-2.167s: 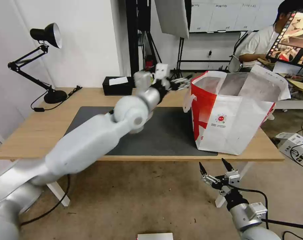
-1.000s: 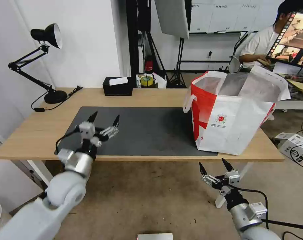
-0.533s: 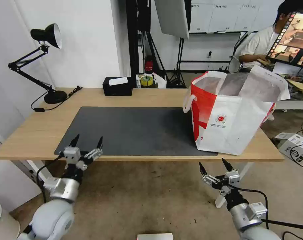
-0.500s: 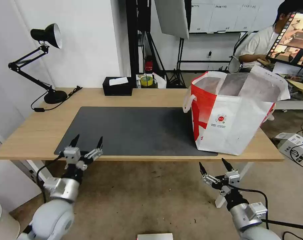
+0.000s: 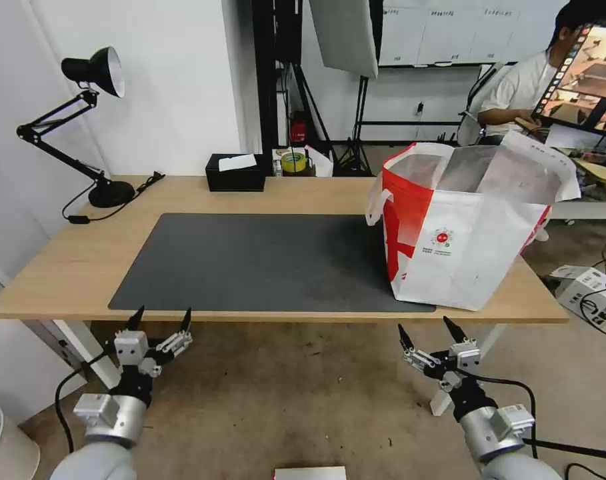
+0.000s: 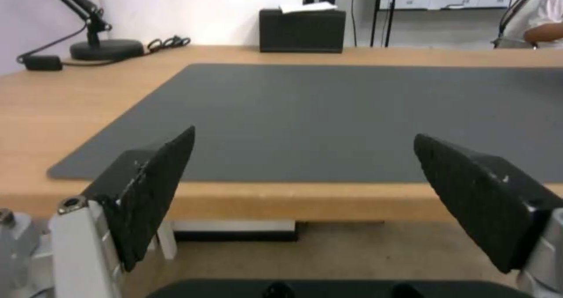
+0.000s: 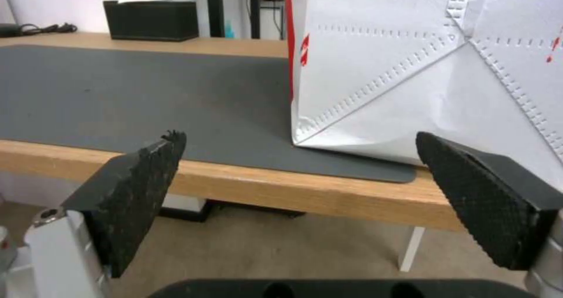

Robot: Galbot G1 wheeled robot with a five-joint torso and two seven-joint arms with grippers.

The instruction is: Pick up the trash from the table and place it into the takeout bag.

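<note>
Nearest the camera, the left pincer (image 5: pixel 159 319) is held just in front of the near edge of the surface (image 5: pixel 63 267), at its left end; its fingers are spread wide and nothing is held between them. The right pincer (image 5: pixel 426 330) is held likewise in front of the near edge, towards the right end, its fingers also spread wide and empty. In the left wrist view the black ridged fingers (image 6: pixel 152 188) are seen apart, with the front lip of the light wood and the dark grey mat (image 6: pixel 328 117) lying beyond them.

The mat (image 5: pixel 263 260) is laid along the middle of the surface, bare wood being left around it on the left and at the back. The takeout bag (image 5: pixel 463 227) is stood upright on the right end of the mat, beyond the right pincer and well apart from the left one. It is a boxy white bag with a red side panel, a silver lining at its open mouth, a white handle hanging on its left side and a small red-green logo on the front. In the right wrist view its creased white wall (image 7: pixel 422 69) is seen close behind the fingers, set near the front edge.

At the back edge a black tissue box (image 5: pixel 235 172) is stood, and a black desk lamp (image 5: pixel 83 120) is placed at the far left corner.
</note>
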